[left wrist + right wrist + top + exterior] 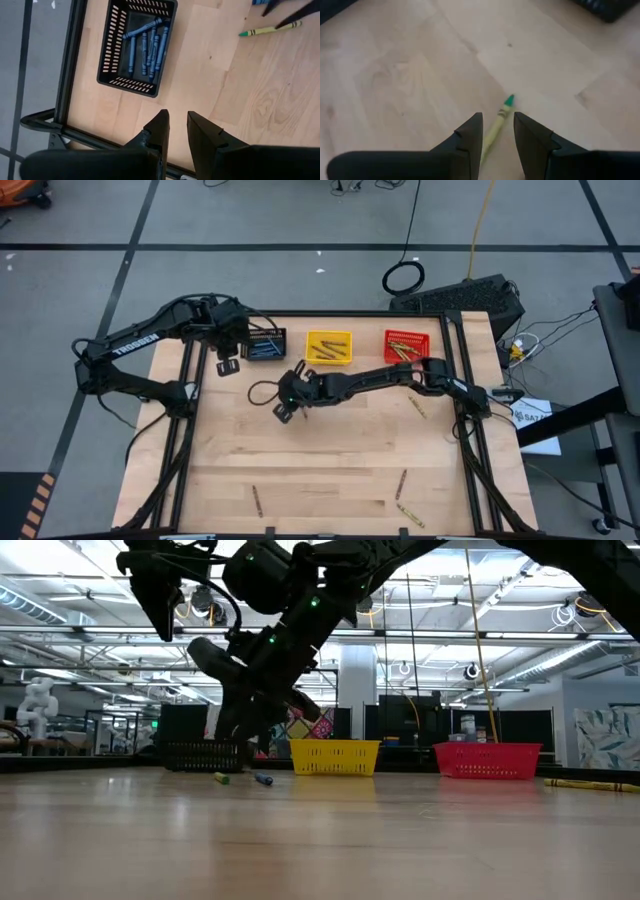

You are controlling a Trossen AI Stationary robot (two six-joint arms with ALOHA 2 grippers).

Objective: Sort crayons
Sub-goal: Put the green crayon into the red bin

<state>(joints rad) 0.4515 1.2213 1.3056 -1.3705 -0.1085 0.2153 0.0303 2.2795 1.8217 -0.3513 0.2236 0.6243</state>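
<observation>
A yellow-olive crayon with a green tip [506, 106] lies flat on the wooden table. My right gripper [497, 119] hangs open just above it, a finger on either side, left of the table's middle [287, 406]. A blue crayon [262, 780] lies beside the olive crayon [222, 778]. My left gripper [177, 125] is open with nothing between its fingers, high over the table's far left [228, 365], next to the black bin [137, 45], which holds several blue crayons. More crayons fill the yellow bin [328, 347] and the red bin [407, 347].
Loose crayons lie near the right rail [417, 407] and along the near edge [255, 500], [400, 483], [410, 517]. The three bins stand in a row at the far edge. Black frame rails [190, 410] run along the table's sides.
</observation>
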